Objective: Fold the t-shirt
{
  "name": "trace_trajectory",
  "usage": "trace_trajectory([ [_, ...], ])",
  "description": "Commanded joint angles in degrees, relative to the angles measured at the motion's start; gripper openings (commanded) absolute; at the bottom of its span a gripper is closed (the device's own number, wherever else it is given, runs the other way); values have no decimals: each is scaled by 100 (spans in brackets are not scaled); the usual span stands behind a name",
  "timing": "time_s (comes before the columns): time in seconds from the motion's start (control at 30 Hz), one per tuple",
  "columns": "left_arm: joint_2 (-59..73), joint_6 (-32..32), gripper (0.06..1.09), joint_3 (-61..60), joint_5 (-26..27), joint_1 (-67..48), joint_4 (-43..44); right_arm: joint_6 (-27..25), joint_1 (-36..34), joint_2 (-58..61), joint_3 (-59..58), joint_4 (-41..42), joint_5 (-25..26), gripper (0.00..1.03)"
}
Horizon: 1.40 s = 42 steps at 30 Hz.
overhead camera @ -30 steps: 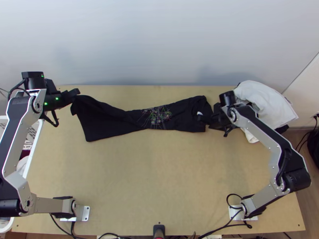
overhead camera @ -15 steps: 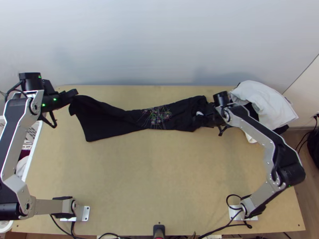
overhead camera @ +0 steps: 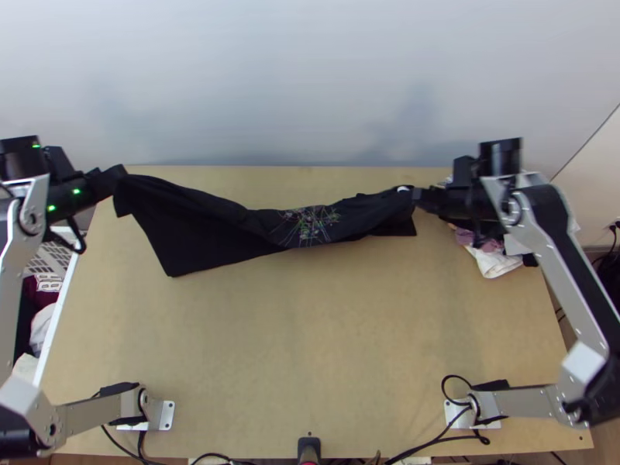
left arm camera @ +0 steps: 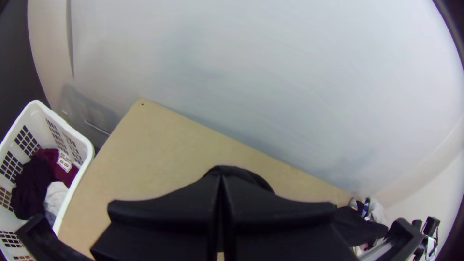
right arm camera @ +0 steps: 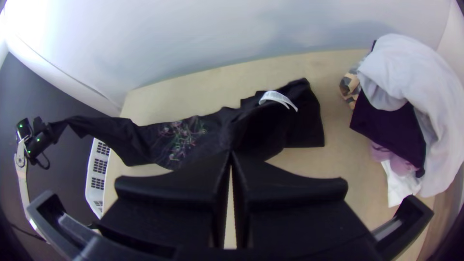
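T-shirt (overhead camera: 209, 232): black, gathered into a narrow band along the far part of the counter (overhead camera: 310, 341); slung between the 2 grippers, both ends raised.
Left gripper (overhead camera: 118, 175): jaws clenched on the t-shirt's left end, near the counter's far left corner.
Right gripper (overhead camera: 418, 195): jaws clenched on the t-shirt near its right end; a loose flap extends past the grip, with a white label (right arm camera: 278, 98) beside it.
Long axis: left to right, roughly parallel to the counter's far edge.
Direction: the wider left portion flares toward the near edge; the floral print (overhead camera: 308, 225) sits near mid-length. Which end is the collar cannot be told.
Step in hand: stretching and straightening the cloth, probably ahead of a fold.
Next move: keep both grips, level the 2 ends, draw out the twist, then lay the t-shirt flat nearer mid-counter.
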Motion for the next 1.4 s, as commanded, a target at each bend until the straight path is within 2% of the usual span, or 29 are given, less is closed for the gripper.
trace_trajectory([
  [0.0,-587,6,10,234,6,31,-411,14,179,-655,1005,-1119,-302,3],
  [0.13,-763,58,10,225,6,101,-499,5,390,-725,1515,-1524,-381,3],
  [0.33,-693,102,10,163,14,180,-438,14,337,-163,2034,-1198,-389,3],
  [0.5,-367,-3,10,23,6,92,-139,66,20,857,1779,-513,-381,3],
  [0.67,169,-73,10,14,-38,-57,204,444,-252,2289,2087,357,-345,3],
  [0.77,432,-82,10,23,-188,-180,397,638,-366,3115,2702,480,-222,3],
  [0.93,775,-100,10,-13,-320,-330,608,611,-366,3845,3132,471,-214,4],
  [0.97,846,-109,10,-13,-328,-347,626,620,-375,3898,3124,471,-214,11],
  [1.0,916,-109,10,-13,-328,-356,678,620,-401,3915,3088,436,-214,26],
  [1.1,1118,-117,10,-21,-337,-400,766,646,-533,3757,2781,348,-214,83],
  [1.13,1180,-135,10,-21,-337,-418,793,655,-560,3660,2623,340,-222,95],
  [1.17,1232,-144,10,-21,-337,-435,819,646,-604,3502,2456,331,-222,99],
  [1.37,1355,-205,10,-92,-372,-558,889,356,-665,2122,953,331,-275,99],
])
